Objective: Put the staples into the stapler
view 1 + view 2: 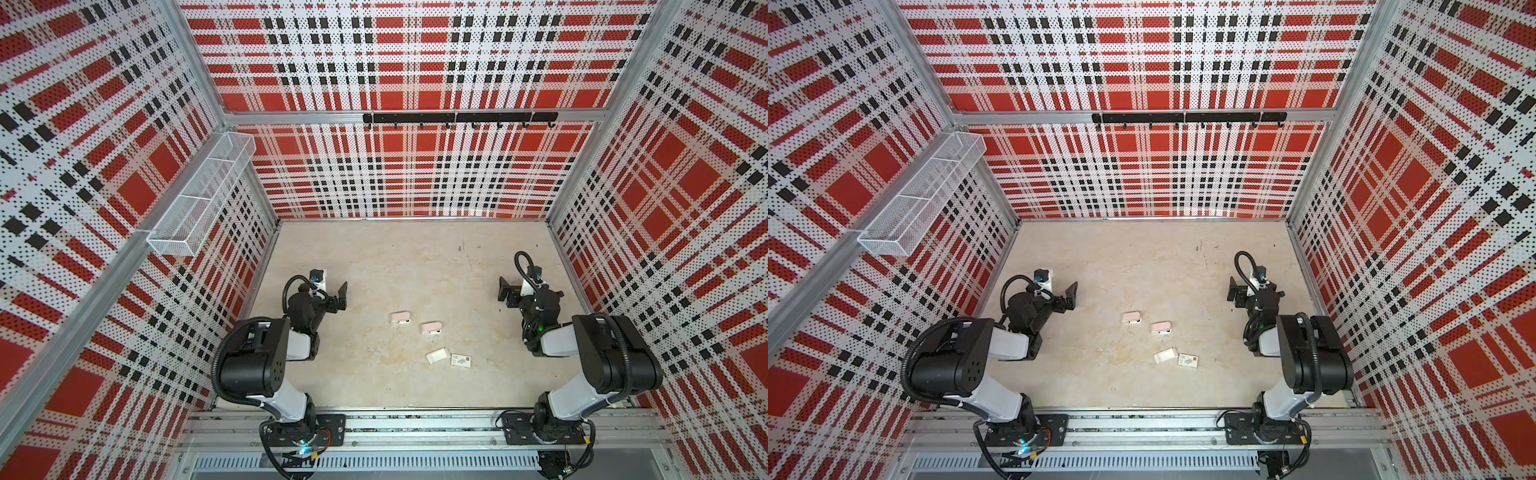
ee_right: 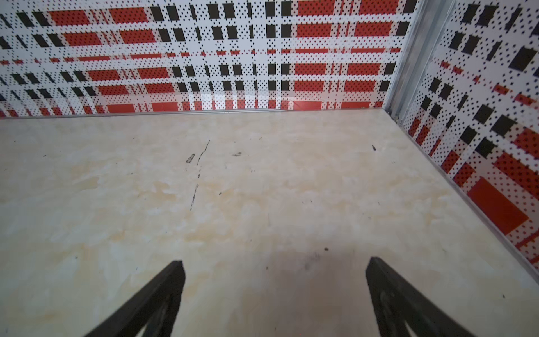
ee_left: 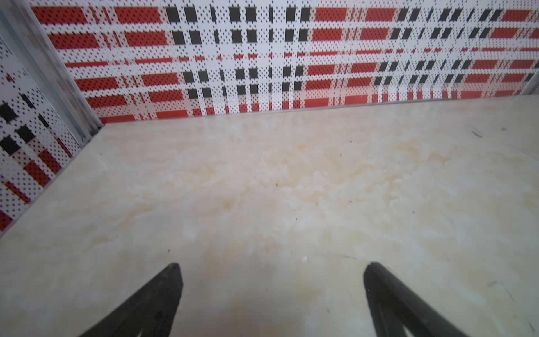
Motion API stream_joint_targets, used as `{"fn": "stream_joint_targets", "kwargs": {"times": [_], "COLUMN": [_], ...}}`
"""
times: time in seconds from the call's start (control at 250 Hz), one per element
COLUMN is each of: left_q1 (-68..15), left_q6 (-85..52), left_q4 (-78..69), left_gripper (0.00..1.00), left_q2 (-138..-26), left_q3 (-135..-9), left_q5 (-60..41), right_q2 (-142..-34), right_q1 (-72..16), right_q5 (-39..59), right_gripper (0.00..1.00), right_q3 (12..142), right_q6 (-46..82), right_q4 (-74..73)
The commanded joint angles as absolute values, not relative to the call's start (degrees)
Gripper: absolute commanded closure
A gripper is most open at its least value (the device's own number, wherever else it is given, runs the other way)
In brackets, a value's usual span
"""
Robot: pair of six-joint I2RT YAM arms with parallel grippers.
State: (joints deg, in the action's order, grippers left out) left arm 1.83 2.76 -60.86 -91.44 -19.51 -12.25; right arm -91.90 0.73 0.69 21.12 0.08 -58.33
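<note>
Starting at your left, the left gripper (image 1: 343,296) sits over bare desk (image 1: 415,266) near the left wall, jaws wide and holding nothing. Near the middle you have a pink stapler (image 1: 401,318) and, just right of it and slightly nearer the arms' bases, a second pink stapler (image 1: 431,328), close but apart. Nearer the bases still lie a white cardboard tray (image 1: 437,356) and, just beside it on the right, a printed sleeve (image 1: 461,360). The staples themselves are too small to make out. At your right, the right gripper (image 1: 503,293) is over bare desk, jaws wide, empty, well apart from everything.
</note>
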Motion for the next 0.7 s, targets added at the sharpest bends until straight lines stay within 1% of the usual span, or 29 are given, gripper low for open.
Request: {"fn": "stream_joint_targets", "kwargs": {"times": [0.0, 0.696], "left_q1": [1.39, 1.14], "left_q6": [1.45, 1.76], "left_q4": [-59.36, -58.77], "left_gripper": [0.01, 0.01], "left_q2": [-90.81, -90.63], "left_q3": [-20.65, -20.76], "left_q5": [-10.94, -10.50], "right_q2": [-91.14, -90.99], "right_q1": [0.00, -0.09], "right_q5": [1.50, 1.97], "right_gripper": [0.00, 0.00], "right_q3": [23.05, 22.83], "right_q6": [-2.95, -3.25], "right_q4": [-53.00, -53.26]}}
